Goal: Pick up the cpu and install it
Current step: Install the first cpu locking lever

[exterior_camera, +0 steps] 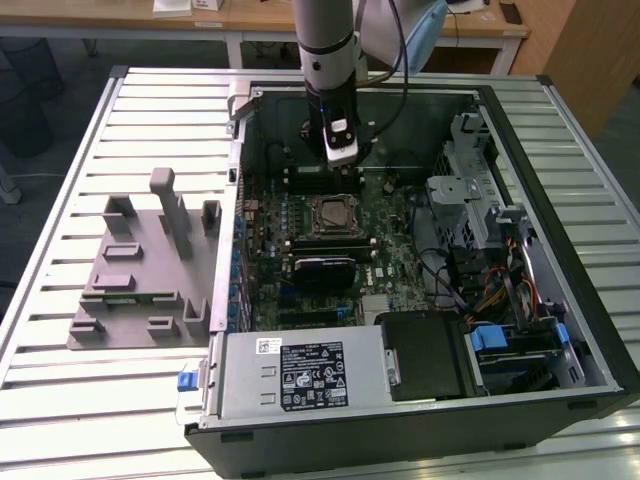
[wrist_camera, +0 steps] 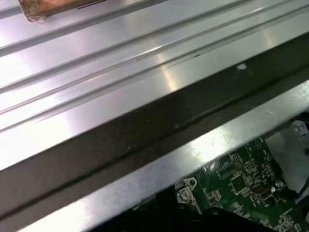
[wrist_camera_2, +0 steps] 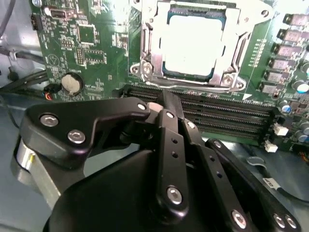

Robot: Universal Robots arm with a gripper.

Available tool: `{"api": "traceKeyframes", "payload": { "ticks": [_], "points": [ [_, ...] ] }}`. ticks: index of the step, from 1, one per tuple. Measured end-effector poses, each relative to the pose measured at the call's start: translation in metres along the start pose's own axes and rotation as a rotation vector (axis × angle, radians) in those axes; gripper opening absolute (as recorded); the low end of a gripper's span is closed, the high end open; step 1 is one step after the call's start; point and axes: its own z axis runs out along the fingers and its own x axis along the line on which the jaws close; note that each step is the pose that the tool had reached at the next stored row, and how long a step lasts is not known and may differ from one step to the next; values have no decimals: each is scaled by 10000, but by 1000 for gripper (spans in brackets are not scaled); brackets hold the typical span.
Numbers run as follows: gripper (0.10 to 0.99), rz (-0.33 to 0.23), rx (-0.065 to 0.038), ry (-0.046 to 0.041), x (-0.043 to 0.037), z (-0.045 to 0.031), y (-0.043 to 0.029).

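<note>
The gripper (wrist_camera_2: 166, 104) hangs inside the open computer case (exterior_camera: 560, 150), above the memory slots (wrist_camera_2: 217, 108) just beyond the socket frame (wrist_camera_2: 193, 43). In the second wrist view its black linkages run together toward the tips, and the fingers seem drawn close with nothing between them, though the tips are largely hidden behind the linkage, so this is not certain. They touch nothing that can be made out.

The cpu (wrist_camera_2: 190, 46) sits flat within the socket frame on the green motherboard (wrist_camera_2: 87, 43), its pale metal top facing up; in the exterior view it (exterior_camera: 331, 213) lies just in front of the gripper (exterior_camera: 341, 158). A coin cell battery (wrist_camera_2: 71, 83) sits beside the socket frame on the board.

A white label (exterior_camera: 312, 375) on the power supply (exterior_camera: 300, 375), at the case's near edge, carries print too small to read.

The case rests on a ribbed metal table (exterior_camera: 70, 390). Beside the case, toward the exterior view's left, lies a grey fixture plate (exterior_camera: 140, 275) with upright blocks. Wooden desks (exterior_camera: 260, 15) stand behind the table.
</note>
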Motion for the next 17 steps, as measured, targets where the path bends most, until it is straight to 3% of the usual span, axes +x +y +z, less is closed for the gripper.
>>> {"api": "traceKeyframes", "payload": {
  "ticks": [3,6,7,8,9,11,17],
  "points": [
    [106,-58,300,-92,-23,4,-6],
    [106,-93,491,-124,-53,7,-37],
    [106,-99,547,-94,-62,9,-50],
    [106,-126,762,96,-90,17,-94],
    [106,-135,816,156,-96,18,-106],
    [106,-149,885,240,-110,23,-138],
    [106,-160,911,271,-156,27,-235]
  ]
}}
